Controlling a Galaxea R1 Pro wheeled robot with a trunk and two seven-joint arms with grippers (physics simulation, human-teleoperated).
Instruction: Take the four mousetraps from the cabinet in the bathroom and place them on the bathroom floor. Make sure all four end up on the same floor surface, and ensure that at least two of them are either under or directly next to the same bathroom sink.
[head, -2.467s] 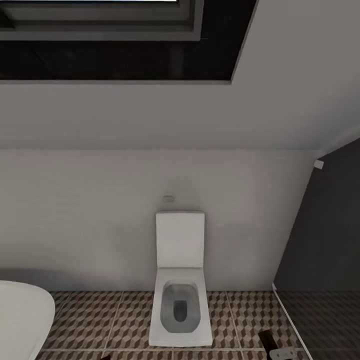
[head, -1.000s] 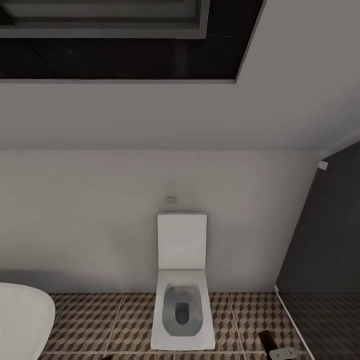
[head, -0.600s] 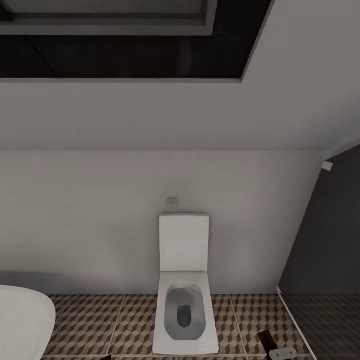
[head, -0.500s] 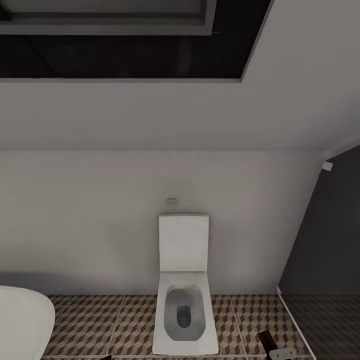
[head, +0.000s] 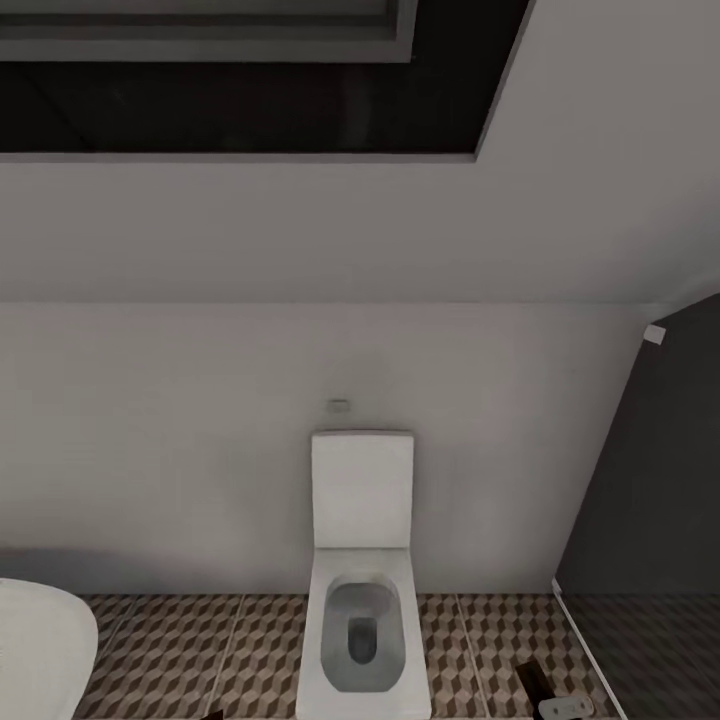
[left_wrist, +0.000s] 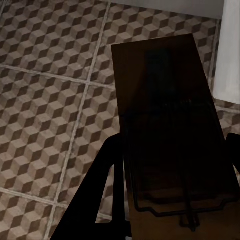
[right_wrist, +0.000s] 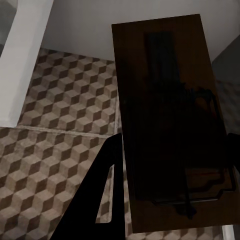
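Left wrist view: one mousetrap, a dark-brown flat board with a wire bail, is carried lengthwise in the left gripper, one black finger being seen closed against its edge, above the bathroom floor of cube-patterned tiles. Right wrist view: a second mousetrap is likewise clamped in the right gripper, over the same tiling, with a white fixture edge alongside. Head view: a white toilet is recorded against a pale wall, a rounded white sink at one side and a dark partition at the other; a dark trap end is seen low in the picture. Risk noted: the sink is off to one side, so a release here is judged likely to leave the traps away from the sink; each board is held only by its edges and could slip or twist while driving.
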